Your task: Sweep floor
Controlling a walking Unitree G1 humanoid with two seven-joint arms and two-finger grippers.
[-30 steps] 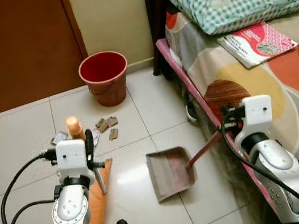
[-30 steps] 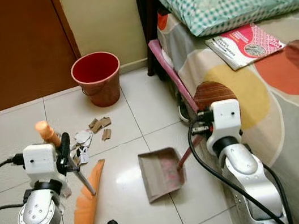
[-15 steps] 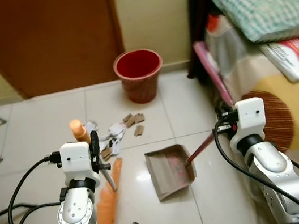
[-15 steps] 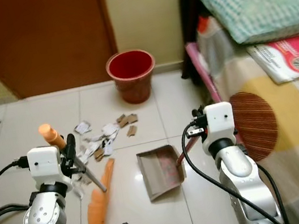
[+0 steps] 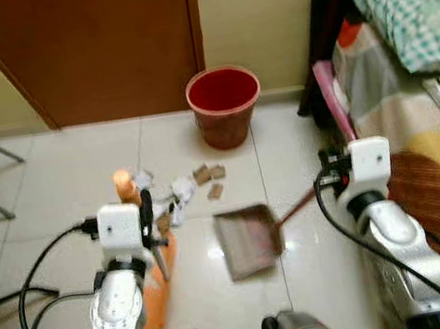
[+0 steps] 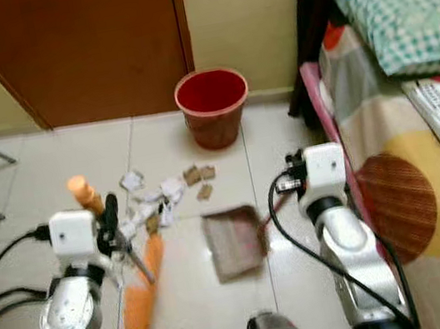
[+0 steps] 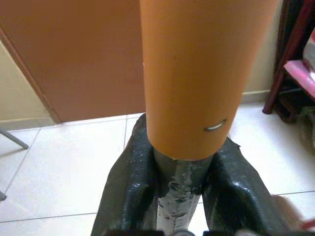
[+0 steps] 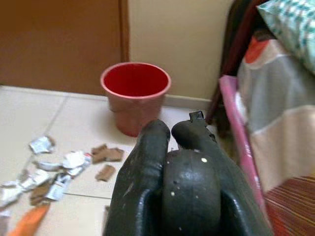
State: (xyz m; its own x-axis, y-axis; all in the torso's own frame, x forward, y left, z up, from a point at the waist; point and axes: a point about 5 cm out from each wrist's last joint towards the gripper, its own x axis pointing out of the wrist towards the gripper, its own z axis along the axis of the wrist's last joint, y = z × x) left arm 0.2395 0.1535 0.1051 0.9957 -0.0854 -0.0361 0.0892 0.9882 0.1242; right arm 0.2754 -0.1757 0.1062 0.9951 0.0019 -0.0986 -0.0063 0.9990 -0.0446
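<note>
Scattered litter of torn paper and brown cardboard scraps (image 6: 162, 198) lies on the white tiled floor (image 6: 43, 169) just in front of the round red plastic bin (image 6: 213, 105), between the bin and the robot; none of it appears yet to be in the flat grey-brown dustpan (image 6: 233, 242), so the sweep seems barely begun, with gathering, collecting and emptying all left to do. The dustpan rests on the tiles nearer the robot than the litter, its mouth turned towards the broom, its thin reddish handle running back to the right gripper (image 8: 179, 142), whose black fingers are pressed together around the handle's end. The orange broom with its grey shaft and orange grip (image 6: 136, 292) stands beside the litter on the side away from the bed, bristles on the floor; the left gripper (image 7: 179, 182) pinches the shaft just below the grip (the wrist view shows both fingers tight against it). The litter's nearest pieces lie just beside the bristles, well short of the pan.
</note>
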